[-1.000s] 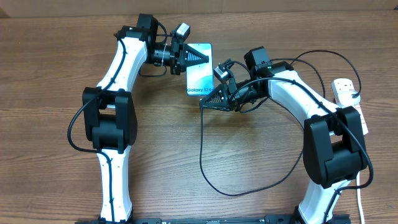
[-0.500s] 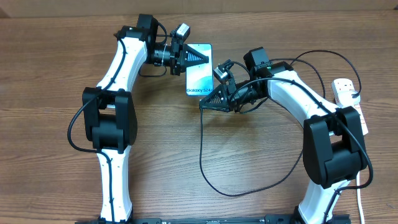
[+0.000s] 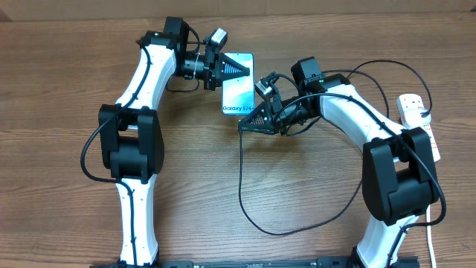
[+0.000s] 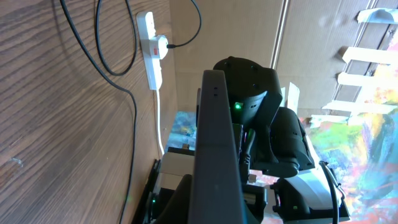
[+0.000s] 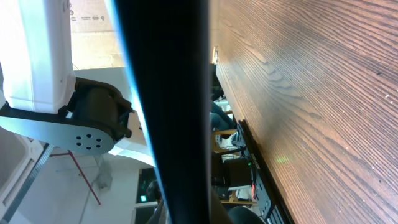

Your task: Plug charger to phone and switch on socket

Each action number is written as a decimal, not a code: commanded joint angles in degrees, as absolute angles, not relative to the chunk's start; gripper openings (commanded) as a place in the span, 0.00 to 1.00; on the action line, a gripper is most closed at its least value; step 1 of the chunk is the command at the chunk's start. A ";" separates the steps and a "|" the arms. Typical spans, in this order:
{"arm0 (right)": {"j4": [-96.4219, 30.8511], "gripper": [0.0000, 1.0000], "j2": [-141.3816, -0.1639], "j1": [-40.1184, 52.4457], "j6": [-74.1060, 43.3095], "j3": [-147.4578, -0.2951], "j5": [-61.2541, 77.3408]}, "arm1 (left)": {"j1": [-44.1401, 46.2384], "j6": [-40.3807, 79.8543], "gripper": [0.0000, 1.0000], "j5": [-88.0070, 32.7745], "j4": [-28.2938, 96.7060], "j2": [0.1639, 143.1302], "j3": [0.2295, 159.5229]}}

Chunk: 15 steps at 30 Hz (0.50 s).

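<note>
Left fingers are closed on the far end of the phone; from overhead, one finger lies across the screen corner. Right fingers are pressed together on the end of the charger, at the near edge of the phone, just beside the "Galaxy S24" text.

Phone: located between the two arms, toward the far side of the worktop. The light blue screen faces up. The left wrist view shows it edge-on as a dark slab down the centre. It is raised above the worktop.

Charger: thin black cable. From the right fingers it runs toward the near edge of the worktop, sweeps right in a wide loop, and passes out of sight at the right arm. A further black arc reaches the socket. The connector tip is hidden by the fingers, so whether it is seated in the phone cannot be determined.

Socket: white strip at the right edge of the worktop, well apart from the phone and partly covered by the right arm. A white cord leaves one end. The switch position is too small to read.
</note>
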<state>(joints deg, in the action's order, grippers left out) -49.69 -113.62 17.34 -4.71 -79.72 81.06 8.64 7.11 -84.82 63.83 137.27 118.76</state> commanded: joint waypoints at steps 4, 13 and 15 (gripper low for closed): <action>-49.65 0.04 -112.07 20.56 -4.49 -80.64 81.01 | 10.81 7.90 0.04 -87.92 64.10 137.03 119.31; -49.65 0.04 -112.07 20.56 -4.51 -80.64 79.57 | 10.81 7.92 0.04 -87.96 64.16 137.03 119.31; -49.65 0.11 -112.07 20.56 -4.51 -80.64 79.59 | 10.79 7.92 0.04 -87.94 64.29 137.03 119.31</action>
<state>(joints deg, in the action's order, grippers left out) -49.76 -113.62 17.45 -4.91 -79.72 80.23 8.64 7.11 -84.33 63.94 137.27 118.76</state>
